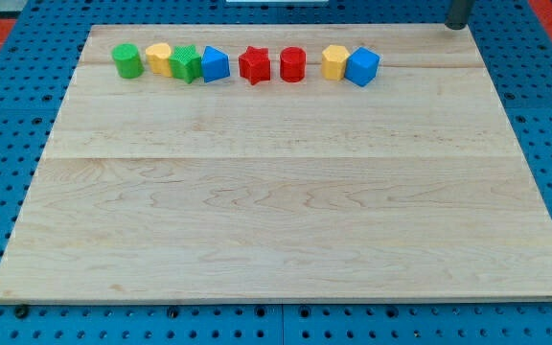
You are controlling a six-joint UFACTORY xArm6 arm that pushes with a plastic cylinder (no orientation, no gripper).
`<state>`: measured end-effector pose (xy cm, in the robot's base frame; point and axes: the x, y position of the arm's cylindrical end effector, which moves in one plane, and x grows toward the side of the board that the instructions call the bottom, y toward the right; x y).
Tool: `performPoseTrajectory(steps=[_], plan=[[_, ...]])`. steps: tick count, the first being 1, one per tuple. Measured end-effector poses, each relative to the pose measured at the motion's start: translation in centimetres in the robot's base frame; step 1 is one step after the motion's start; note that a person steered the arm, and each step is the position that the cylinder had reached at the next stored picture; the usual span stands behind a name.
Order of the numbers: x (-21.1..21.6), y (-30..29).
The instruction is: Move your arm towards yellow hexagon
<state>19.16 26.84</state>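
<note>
Spanning nearly the whole view: a pale wooden board [276,211], laid on a blue pegboard [8,144]. Running along the board's top edge: one row of eight small blocks. From the view's left: green cylinder [127,60], rounded yellow block [159,58], green star [187,64], blue block [216,64], red star [254,65], red cylinder [293,65], yellow hexagon [334,61], blue cube [362,67].

Judged the hexagon by its flat facets, though not with full certainty at this size. Sitting second from the row's right end, touching or nearly touching the blue cube, a little apart from the red cylinder.

Probably light, rigid plastic, smooth underneath, so likely to slide easily on the wood and to spin if nudged off-centre. No taking hold possible: no pincer here, nothing to open or close, only a bare rod. Best met square on a flat face, away from the side pressed to the cube.

Showing at the view's top right corner: my tip [458,27], just past the board's edge, well apart from every block, up and to the right of the hexagon.
</note>
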Motion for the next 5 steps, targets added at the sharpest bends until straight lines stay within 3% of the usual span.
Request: performPoseTrajectory(steps=[2, 3, 4, 5], plan=[[2.4, 0.1], [0.6, -3.6], [0.0, -12.4], [2.9, -18.6]])
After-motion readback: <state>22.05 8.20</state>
